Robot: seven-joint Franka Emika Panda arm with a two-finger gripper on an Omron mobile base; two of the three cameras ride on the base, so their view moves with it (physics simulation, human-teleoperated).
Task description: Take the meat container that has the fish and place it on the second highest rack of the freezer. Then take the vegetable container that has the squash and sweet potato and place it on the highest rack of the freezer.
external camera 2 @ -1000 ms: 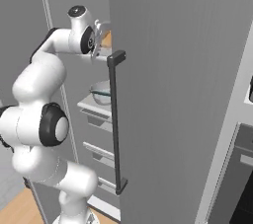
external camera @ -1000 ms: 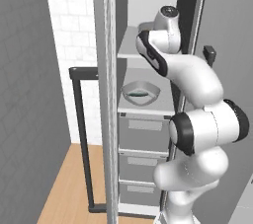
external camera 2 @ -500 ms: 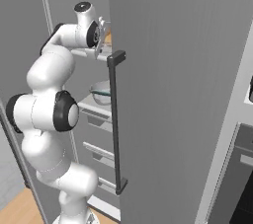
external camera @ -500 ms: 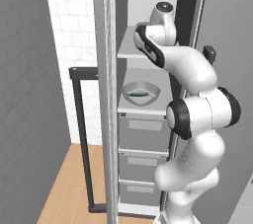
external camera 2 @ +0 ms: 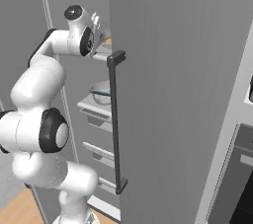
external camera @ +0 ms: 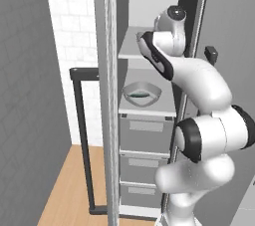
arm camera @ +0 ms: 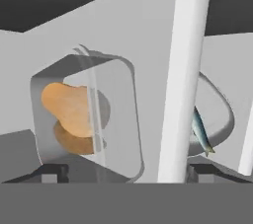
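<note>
My gripper (arm camera: 128, 171) is open, its two fingertips (arm camera: 54, 171) standing wide apart on either side of the vegetable container (arm camera: 84, 114). This clear-walled tub holds orange and tan pieces of squash and sweet potato (arm camera: 71, 109) and rests on the highest rack (external camera: 130, 51) of the freezer (external camera: 149, 135). The hand is rolled, so the rack's pale front edge (arm camera: 185, 70) runs upright through the hand view. Beyond that edge lies the meat container (arm camera: 217, 114) with the fish (arm camera: 200, 131). It sits on the shelf below (external camera: 142, 94), also seen from the right (external camera 2: 100, 91).
The freezer door (external camera 2: 173, 94), with its long dark bar handle (external camera 2: 114, 119), stands open close to the right of the arm. A second door edge (external camera: 109, 95) and handle (external camera: 82, 135) stand to the left. Three grey drawers (external camera: 144, 165) lie under the shelves.
The arm has drawn back from the upper shelf. The jaws have opened and let go of the vegetable container. The meat container has not moved.
</note>
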